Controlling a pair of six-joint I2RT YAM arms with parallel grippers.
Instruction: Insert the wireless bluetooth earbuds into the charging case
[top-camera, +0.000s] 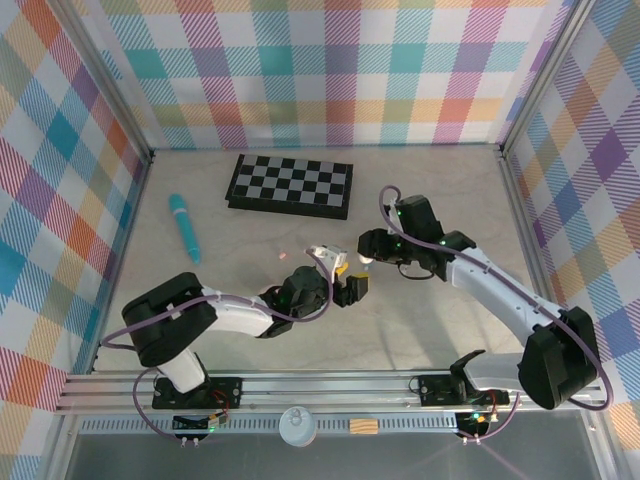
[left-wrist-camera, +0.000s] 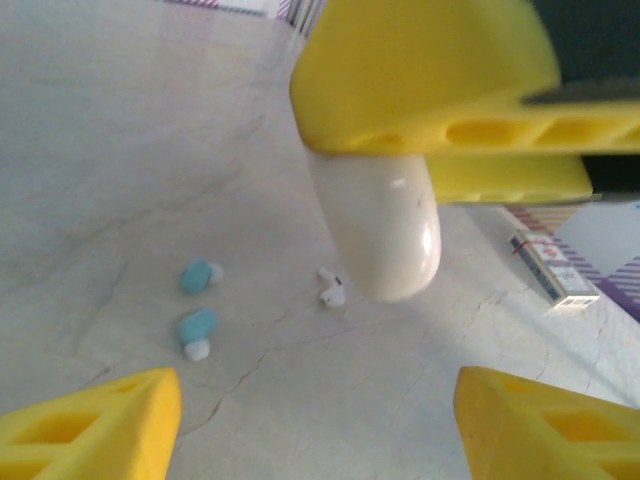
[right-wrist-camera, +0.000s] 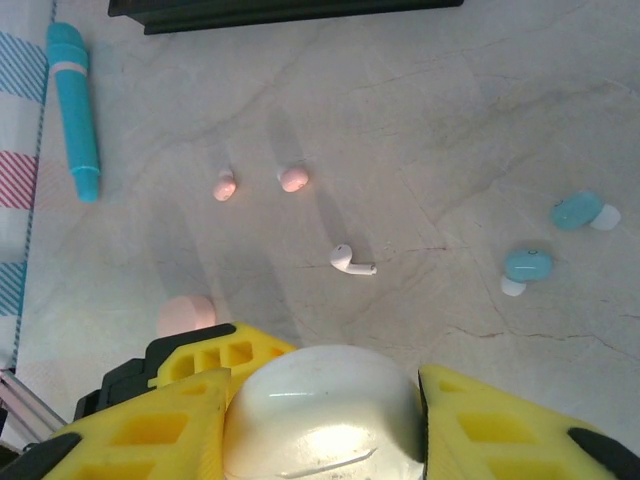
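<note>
One white earbud (right-wrist-camera: 352, 262) at twelve o'clock; my right gripper (right-wrist-camera: 320, 432) clamps the charging case (right-wrist-camera: 320, 395) for loading, left gripper (left-wrist-camera: 315, 415) gapes empty.

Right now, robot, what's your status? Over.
Left hand open. Right hand shut on white case. Earbuds loose on table, nothing covering them. Over.

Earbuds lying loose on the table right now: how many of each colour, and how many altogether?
pink earbuds: 2
white earbud: 1
light blue earbuds: 2
Total: 5
</note>
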